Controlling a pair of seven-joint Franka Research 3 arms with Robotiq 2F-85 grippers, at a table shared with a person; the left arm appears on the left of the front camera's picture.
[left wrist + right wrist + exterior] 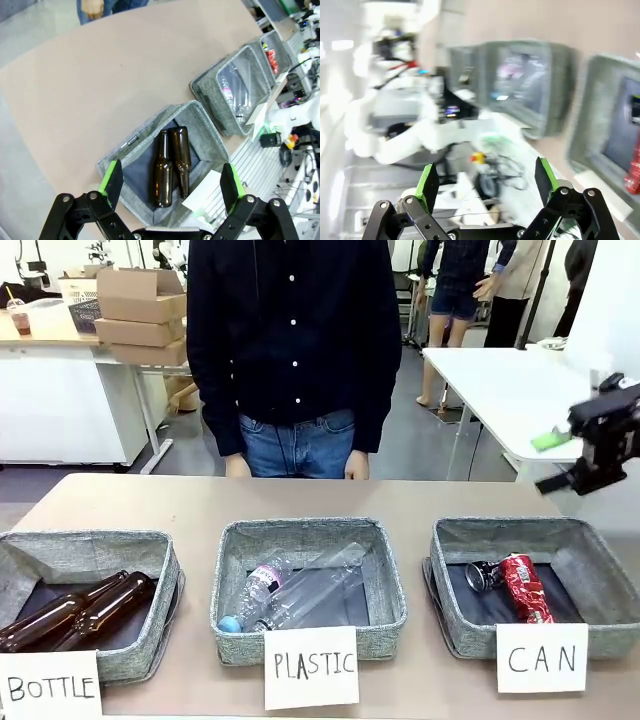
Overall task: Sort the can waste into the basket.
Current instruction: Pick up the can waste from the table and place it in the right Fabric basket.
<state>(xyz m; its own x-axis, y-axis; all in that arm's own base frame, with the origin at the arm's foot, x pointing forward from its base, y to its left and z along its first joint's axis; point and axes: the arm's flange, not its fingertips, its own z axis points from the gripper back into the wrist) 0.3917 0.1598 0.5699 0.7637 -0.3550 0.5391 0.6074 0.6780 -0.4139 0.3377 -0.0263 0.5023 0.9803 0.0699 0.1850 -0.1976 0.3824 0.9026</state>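
Three grey woven baskets are sitting in a row on the brown tabletop (pixel 300 498) in the front view, each fronted by a handwritten card: "BOTTLE" on the left, "PLASTIC" in the middle, "CAN" on the right. Both cans are lying inside the CAN basket (pixel 600 625): the red can (pixel 524 587) is resting on the dark floor with its long axis running from the near edge toward the far side, and the silver-blue can (pixel 482 574) is touching it on its left. The right tool (pixel 598 462) is hanging above and behind that basket's far right corner, so the cans are lying below it and toward the robot; the right arm is clearly the nearer one. A person in a dark shirt is standing at the far edge, hands at their sides. Cardboard boxes and white tables are filling the room beyond. In the left wrist view, the left tool (pixel 171 184) is spreading its green pads wide and carrying nothing, hovering over the BOTTLE basket (pixel 200 117), where two brown glass bottles (pixel 171 165) are lying side by side; the red can is showing far off in the last basket. In the right wrist view, blurred by motion, the right tool (pixel 485 181) is standing wide and unloaded, with the red can (pixel 634 172) showing at the picture's right edge inside its basket. Judging from this, the sorting is looking complete.
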